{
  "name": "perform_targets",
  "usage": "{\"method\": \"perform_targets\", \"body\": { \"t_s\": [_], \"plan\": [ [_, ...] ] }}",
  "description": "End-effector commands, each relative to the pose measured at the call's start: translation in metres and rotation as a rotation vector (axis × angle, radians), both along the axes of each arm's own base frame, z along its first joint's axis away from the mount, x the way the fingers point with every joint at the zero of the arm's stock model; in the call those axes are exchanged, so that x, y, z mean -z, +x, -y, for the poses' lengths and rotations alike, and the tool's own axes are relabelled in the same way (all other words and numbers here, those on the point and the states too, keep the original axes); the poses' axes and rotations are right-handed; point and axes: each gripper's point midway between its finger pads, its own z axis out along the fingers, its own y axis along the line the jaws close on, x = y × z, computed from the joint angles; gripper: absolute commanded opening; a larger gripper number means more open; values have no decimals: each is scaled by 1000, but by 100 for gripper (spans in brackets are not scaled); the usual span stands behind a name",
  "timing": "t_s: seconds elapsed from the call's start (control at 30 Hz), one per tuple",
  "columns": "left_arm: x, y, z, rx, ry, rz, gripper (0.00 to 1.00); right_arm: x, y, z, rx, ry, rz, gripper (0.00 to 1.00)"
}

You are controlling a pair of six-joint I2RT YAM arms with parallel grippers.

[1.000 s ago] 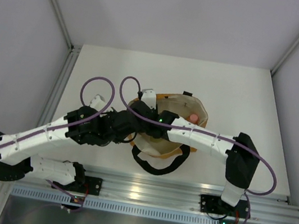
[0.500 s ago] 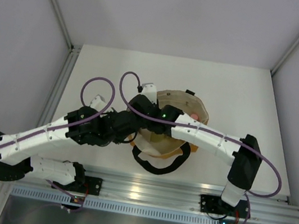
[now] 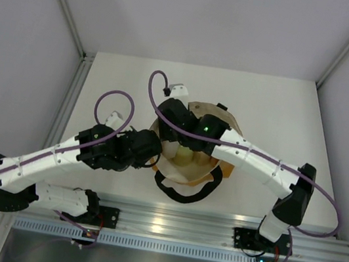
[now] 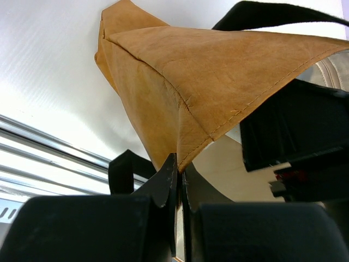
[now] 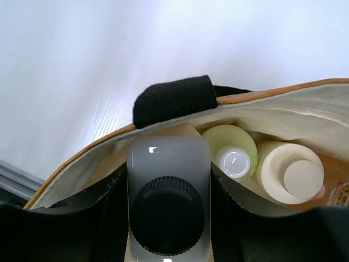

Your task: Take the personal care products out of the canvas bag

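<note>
Canvas bag (image 4: 180,71) is sitting on the table (image 3: 277,114) in front of both arms. Nearest the bases, the left gripper (image 4: 179,164) is pinching its tan rim with fingers closed flat on the fabric, seemingly bracing the mouth open and stopping the tote from sliding. Just beyond, the right gripper (image 5: 168,199) is rising from inside, its fingers pressing on either side of the whitish bottle (image 5: 168,155) with the dark cap, already lifting it. To the right of that, the yellow-green bottle (image 5: 232,150) and the beige bottle (image 5: 289,174) are standing upright, touching, against the cream lining, waiting their turn. Farthest, a black handle (image 5: 174,101) is flopping over the rim.
</note>
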Motion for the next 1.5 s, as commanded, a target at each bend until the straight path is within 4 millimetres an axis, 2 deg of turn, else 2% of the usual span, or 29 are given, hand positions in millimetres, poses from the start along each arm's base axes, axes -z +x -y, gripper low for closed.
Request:
{"method": "perform_targets", "body": {
  "t_s": [0.0,0.5,0.57,0.6,0.63,0.73,0.87,0.9,0.97,1.0,1.1,1.17,1.2,1.33,1.47],
  "plan": [
    [18,-17,-36,-1,146,-66,0,-106,-8,1,-33,222,139,0],
    [14,-14,-35,-2,143,-49,0,-207,-44,53,-191,344,266,0],
    [13,-13,-33,1,146,-49,0,-226,-47,63,-194,383,290,0],
    [12,-13,-32,4,146,-49,0,-229,-45,69,-187,382,288,0],
    [12,-12,-30,8,149,-49,0,-242,-46,76,-175,405,305,0],
    [11,-12,-28,15,155,-52,0,-260,-40,95,-142,410,340,0],
    [11,-11,-28,10,155,-51,0,-269,-22,126,-62,394,384,0],
    [12,-12,-28,9,157,-52,0,-271,-13,138,-23,382,399,0],
    [14,-12,-29,5,154,-54,1,-276,-6,159,31,367,431,0],
    [15,-13,-29,5,154,-58,1,-277,3,175,81,343,450,0],
    [18,-14,-30,9,160,-68,0,-288,11,212,167,334,498,0],
    [19,-15,-30,6,157,-71,0,-293,14,226,196,325,519,0],
    [19,-15,-30,5,156,-71,0,-295,16,240,232,308,530,0],
    [20,-15,-31,4,161,-70,0,-295,25,257,269,289,535,0],
    [20,-14,-30,5,161,-70,0,-282,43,279,334,220,522,0]
  ]
}}
